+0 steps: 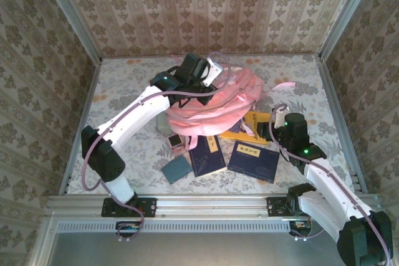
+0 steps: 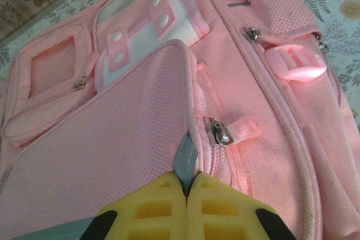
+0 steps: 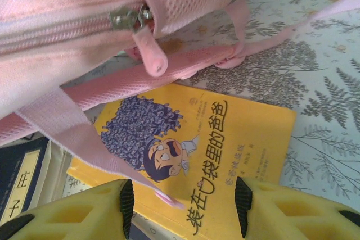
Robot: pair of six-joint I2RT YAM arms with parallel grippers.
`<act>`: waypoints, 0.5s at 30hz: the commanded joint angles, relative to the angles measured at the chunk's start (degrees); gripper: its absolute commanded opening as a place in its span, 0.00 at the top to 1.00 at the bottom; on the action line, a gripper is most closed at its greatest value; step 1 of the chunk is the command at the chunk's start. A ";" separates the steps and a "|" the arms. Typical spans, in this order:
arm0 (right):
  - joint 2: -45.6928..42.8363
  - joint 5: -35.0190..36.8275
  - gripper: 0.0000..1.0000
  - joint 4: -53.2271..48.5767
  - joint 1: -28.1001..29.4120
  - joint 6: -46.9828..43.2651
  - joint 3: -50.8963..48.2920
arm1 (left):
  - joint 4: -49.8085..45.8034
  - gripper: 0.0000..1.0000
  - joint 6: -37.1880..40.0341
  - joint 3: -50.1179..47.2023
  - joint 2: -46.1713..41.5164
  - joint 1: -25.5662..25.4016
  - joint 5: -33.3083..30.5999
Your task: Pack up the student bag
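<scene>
The pink student bag (image 1: 215, 101) lies in the middle of the table, toward the back. My left gripper (image 1: 212, 71) sits over its far top. Its yellow fingers are shut on a grey-blue trim strip (image 2: 185, 161) at the edge of the bag's mesh flap (image 2: 112, 150), next to a metal zipper pull (image 2: 221, 134). My right gripper (image 1: 274, 119) hovers open over a yellow picture book (image 3: 236, 139) that lies partly under the bag's strap (image 3: 140, 77). Nothing sits between the right gripper's (image 3: 183, 209) fingers. The bag's side zipper (image 3: 132, 18) is just above the book.
Two dark blue books (image 1: 206, 157) (image 1: 254, 161) lie in front of the bag, with a small grey-blue case (image 1: 176, 169) and a small box (image 1: 174, 141) to their left. Patterned walls enclose the table on three sides.
</scene>
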 commanded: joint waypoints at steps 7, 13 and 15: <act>10.89 -8.98 0.44 3.41 2.90 -10.22 6.49 | 12.28 1.00 -2.55 -7.91 -9.27 4.41 5.20; 17.74 -14.17 0.42 2.54 3.03 -17.56 10.99 | 13.21 1.00 -3.57 -8.42 -9.46 4.86 6.05; 19.85 -12.64 0.41 2.94 3.05 -17.90 11.99 | 13.68 1.00 -4.03 -8.62 -9.63 5.02 6.26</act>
